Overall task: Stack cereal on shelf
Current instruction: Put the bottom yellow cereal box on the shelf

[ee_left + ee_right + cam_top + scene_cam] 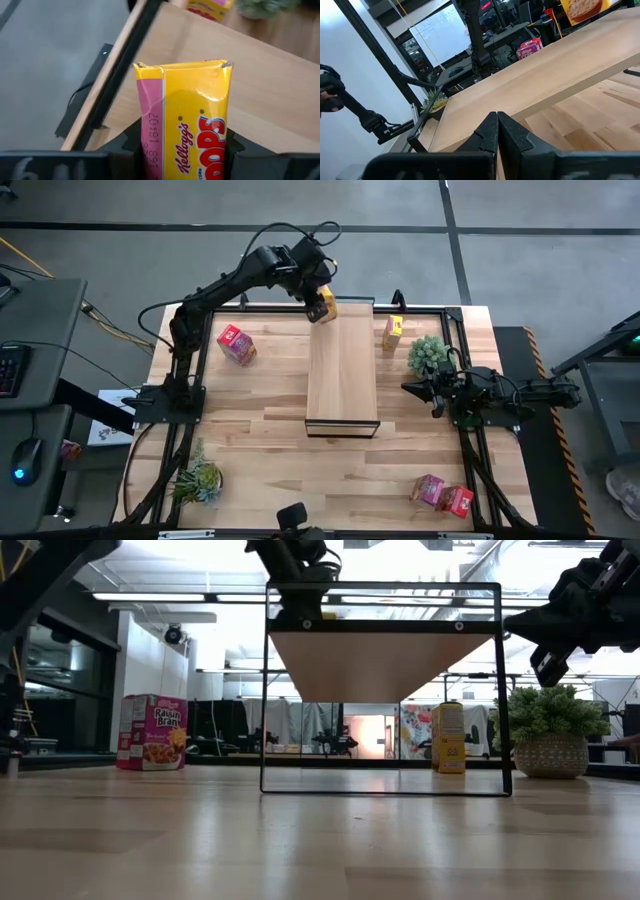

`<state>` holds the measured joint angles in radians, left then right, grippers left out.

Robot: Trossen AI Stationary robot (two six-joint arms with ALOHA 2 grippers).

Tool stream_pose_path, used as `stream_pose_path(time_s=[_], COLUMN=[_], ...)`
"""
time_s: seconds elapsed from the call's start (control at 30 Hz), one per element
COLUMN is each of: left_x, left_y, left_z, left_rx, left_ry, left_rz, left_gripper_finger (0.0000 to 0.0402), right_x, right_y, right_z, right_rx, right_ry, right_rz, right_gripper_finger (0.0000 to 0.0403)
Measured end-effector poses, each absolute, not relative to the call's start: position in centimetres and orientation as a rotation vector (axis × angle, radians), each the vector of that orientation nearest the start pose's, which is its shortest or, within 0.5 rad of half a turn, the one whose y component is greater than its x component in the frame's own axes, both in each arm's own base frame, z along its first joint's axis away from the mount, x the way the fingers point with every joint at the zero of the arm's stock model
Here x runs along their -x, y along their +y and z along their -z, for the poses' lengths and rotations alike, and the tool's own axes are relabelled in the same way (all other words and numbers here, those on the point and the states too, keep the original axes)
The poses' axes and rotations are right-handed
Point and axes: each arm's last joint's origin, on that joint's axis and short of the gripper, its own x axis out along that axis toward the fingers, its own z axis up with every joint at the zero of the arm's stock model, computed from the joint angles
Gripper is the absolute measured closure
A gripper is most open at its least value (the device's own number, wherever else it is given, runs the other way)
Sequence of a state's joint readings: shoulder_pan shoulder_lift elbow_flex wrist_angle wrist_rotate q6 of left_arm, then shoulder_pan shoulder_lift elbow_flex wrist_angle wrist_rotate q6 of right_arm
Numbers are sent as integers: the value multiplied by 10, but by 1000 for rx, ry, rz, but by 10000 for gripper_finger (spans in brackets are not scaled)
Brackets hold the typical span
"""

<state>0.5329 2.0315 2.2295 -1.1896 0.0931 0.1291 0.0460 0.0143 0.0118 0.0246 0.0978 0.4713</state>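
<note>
Shelf (pixel 341 380) has no boxes yet. Left fingers (pixel 321 307) pinch 1 yellow box (pixel 186 120) over its far end. Right fingers (pixel 412 387) pressed together, waiting. 4 boxes left on table (pixel 270 430).

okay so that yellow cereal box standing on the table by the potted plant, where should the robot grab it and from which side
Judging by its pose, grip the yellow cereal box across its two narrow sides, near the top. It stands upright, so come straight down from above; the potted plant crowds one side and the shelf stands on the other, leaving the top clearest. The right end effector, shut, waits nearest.
</note>
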Motion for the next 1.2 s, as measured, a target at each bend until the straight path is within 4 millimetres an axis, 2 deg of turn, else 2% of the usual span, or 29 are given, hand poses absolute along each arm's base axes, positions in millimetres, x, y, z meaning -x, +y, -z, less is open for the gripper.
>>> stream_pose_path(time_s=[0.6,0.97,1.2], left_x=[-365,-365,-368], left_y=[215,215,216], left_z=[-359,-360,-361], left_rx=[150,147,132], left_ry=[977,971,942], left_rz=[-354,-353,-353], left_gripper_finger=[271,200,178], right_x=[-98,-98,-98], right_y=[2,2,2], right_z=[-169,-169,-169], right_rx=[-473,-472,-473], right_ry=[-34,-33,-33], right_rz=[46,46,46], right_gripper_finger=[402,402,402])
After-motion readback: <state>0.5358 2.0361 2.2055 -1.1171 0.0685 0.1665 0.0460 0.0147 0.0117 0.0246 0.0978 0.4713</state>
